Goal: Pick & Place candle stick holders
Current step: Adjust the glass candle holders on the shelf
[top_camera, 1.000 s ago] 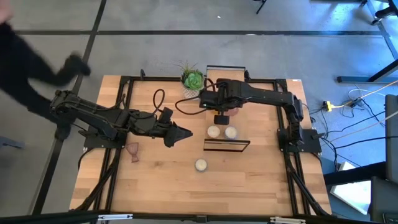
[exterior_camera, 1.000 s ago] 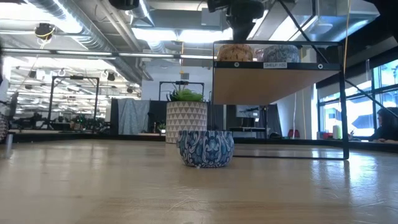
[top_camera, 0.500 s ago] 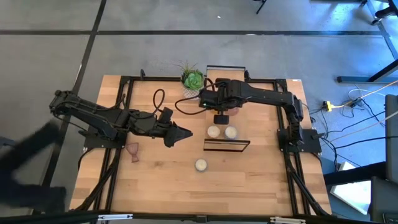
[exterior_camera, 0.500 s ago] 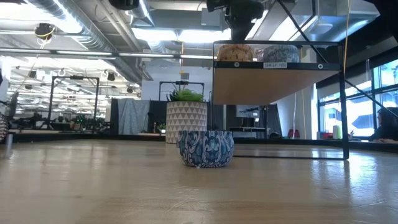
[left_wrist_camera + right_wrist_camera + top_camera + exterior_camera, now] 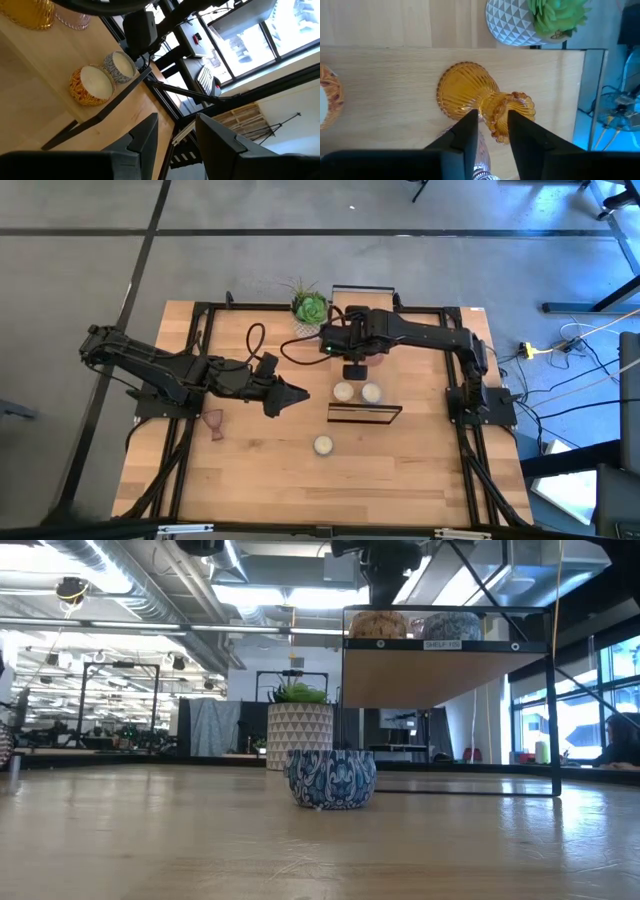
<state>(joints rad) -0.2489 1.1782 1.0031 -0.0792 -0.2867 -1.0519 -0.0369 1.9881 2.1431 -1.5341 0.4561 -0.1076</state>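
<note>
An amber candle stick holder (image 5: pixel 470 92) stands with its wide foot on the raised wooden shelf (image 5: pixel 380 75). My right gripper (image 5: pixel 492 120) slants down over it, open, a finger on either side of its cup's near wall. A pale pink holder (image 5: pixel 482 150) stands beside it, mostly hidden by the fingers. Another pink holder (image 5: pixel 213 423) lies on the table at the left. My left gripper (image 5: pixel 292 393) hangs open above the table left of the shelf, with nothing between its fingers (image 5: pixel 145 140). My right gripper comes from above at a slant, its fingers (image 5: pixel 467 130) astride the near wall of the amber holder's cup (image 5: pixel 495 117). Whether a finger touches the glass I cannot tell. The holder stands upright on the shelf.
Two candle jars (image 5: pixel 343 391) (image 5: pixel 371 392) sit on the shelf's near part. A blue patterned jar (image 5: pixel 331 778) stands on the table in front of the shelf. A green plant in a white pot (image 5: pixel 310 307) stands at the far edge. The near half of the table has free room.
A person's dark shape at the table's left has drawn away out of the high view. Both arms have kept still.
</note>
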